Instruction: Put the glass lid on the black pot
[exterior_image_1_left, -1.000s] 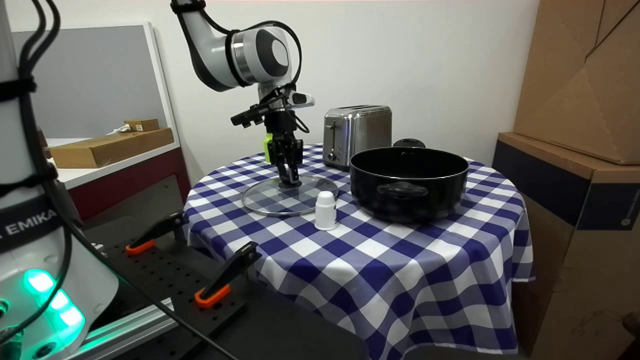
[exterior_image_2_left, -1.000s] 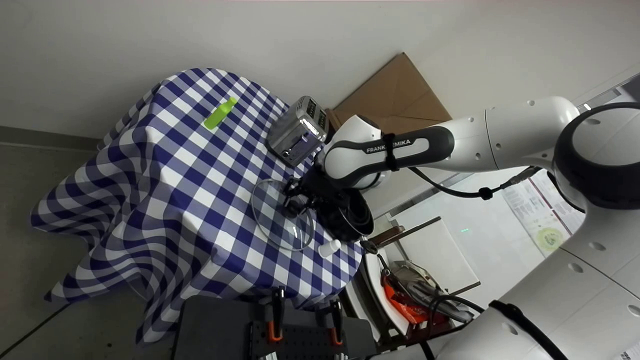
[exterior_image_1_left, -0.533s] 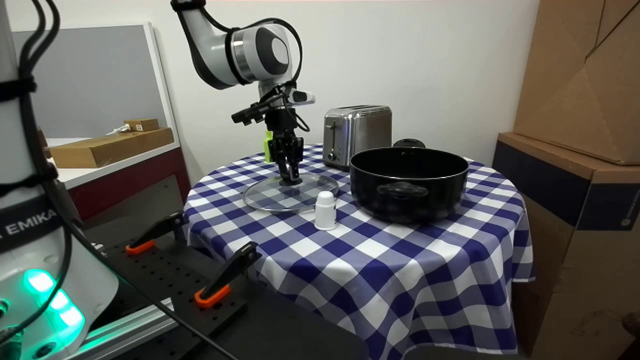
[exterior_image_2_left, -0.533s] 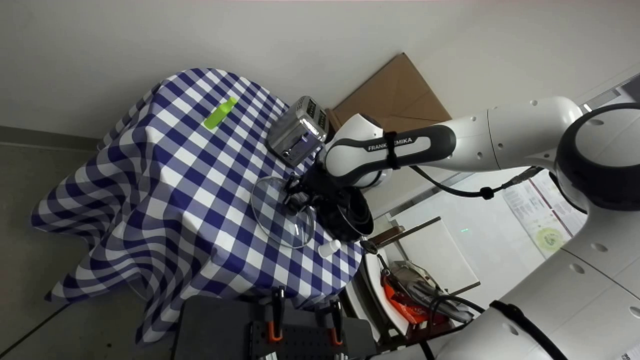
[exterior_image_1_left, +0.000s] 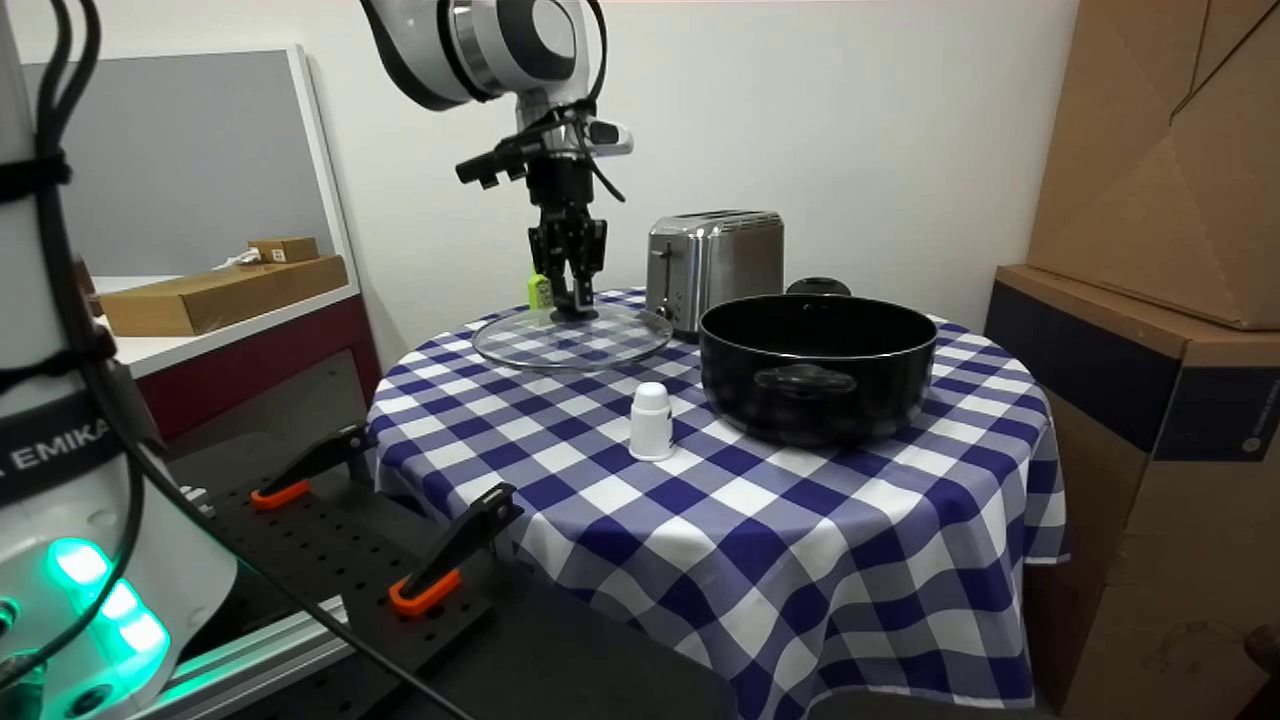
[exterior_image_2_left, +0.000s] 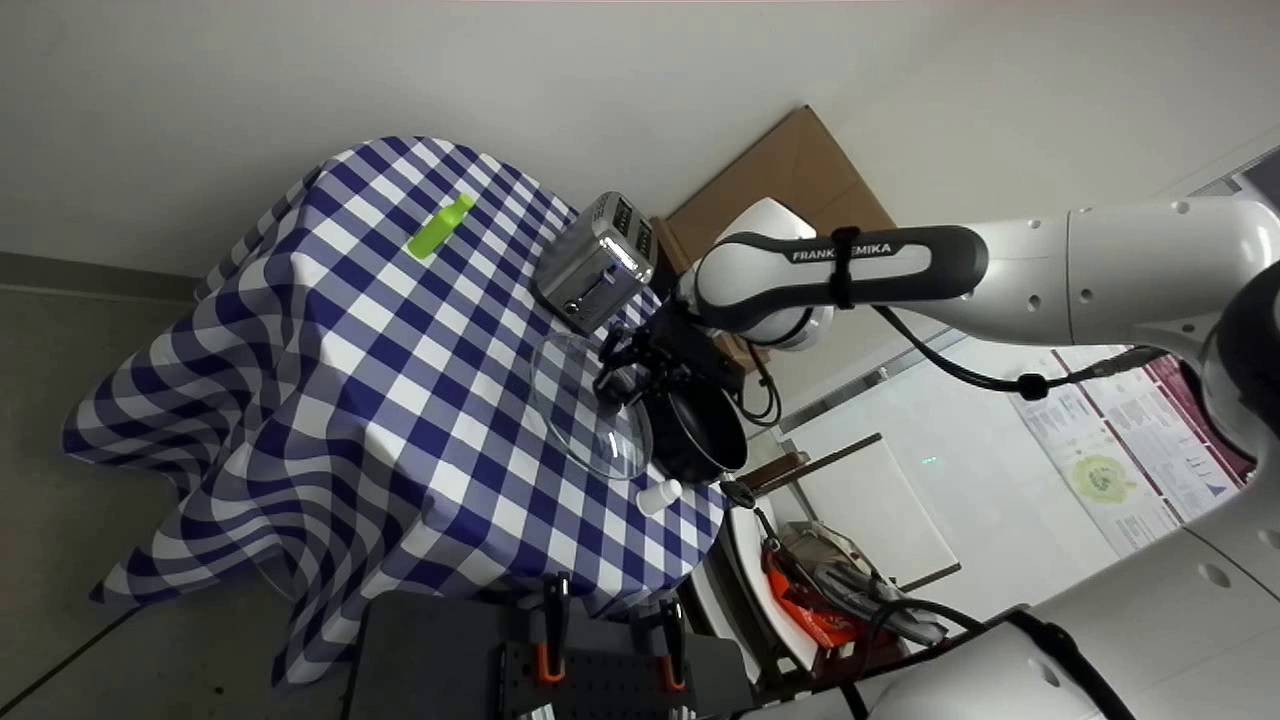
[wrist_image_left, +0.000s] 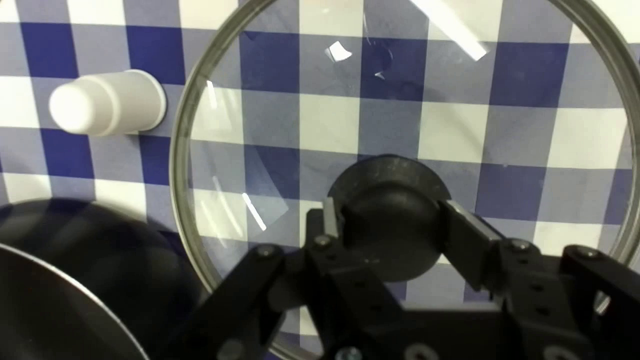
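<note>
"Across the checked table, which way did our move turn?"

"Toward the black pot. In an exterior view it stood, uncovered, to the right of our gripper; in the wrist view it filled the lower left corner."

"And the glass lid?"

"It hung directly under the gripper, apparently clear of the table, its rim just beside the pot yet apart. Being round, it gave us no long axis to match; we judged it needed height over the pot's rim, then a sideways carry."

"And around us?"

"The toaster, in an exterior view, stood behind the gap between lid and pot. The green bottle, upper left in an exterior view, was well apart. The white shaker stood just outside the lid's edge, upper left in the wrist view; easy, we judged, to clip."

"And our hold?"

"We had the lid's dark knob pinched between the fingertips, spread only to its width."
</note>
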